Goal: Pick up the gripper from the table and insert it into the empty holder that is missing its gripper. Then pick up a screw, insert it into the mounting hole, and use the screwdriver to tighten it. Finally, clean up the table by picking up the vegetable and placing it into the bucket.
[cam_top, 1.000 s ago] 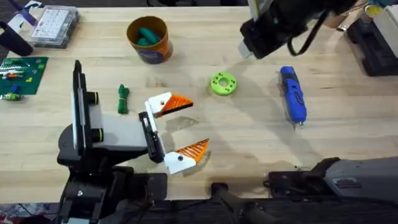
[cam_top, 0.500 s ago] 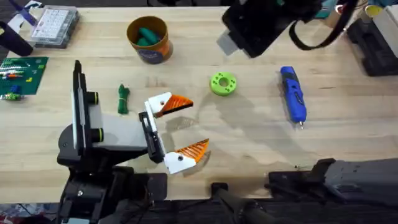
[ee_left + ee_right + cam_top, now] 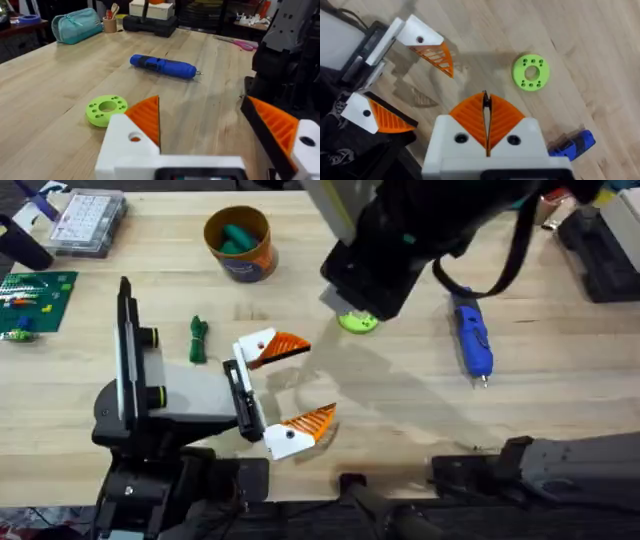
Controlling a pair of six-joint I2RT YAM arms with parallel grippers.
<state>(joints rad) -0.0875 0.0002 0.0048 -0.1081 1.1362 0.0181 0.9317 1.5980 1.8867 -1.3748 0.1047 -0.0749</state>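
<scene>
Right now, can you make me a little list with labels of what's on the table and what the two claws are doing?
left claw: open, low over the table, holding nothing
right claw: shut, holding nothing, up above the table
screwdriver: blue, lying flat
green disc: flat on the wood, partly under the right arm from above
vegetable: dark green, beside the holder
bucket: orange, teal pieces inside

Count: 1 screwdriver | 1 lime-green disc | 1 vegetable | 1 bucket | 1 holder | 2 grippers: left gripper, right gripper | 1 parts box | 1 circuit board
</scene>
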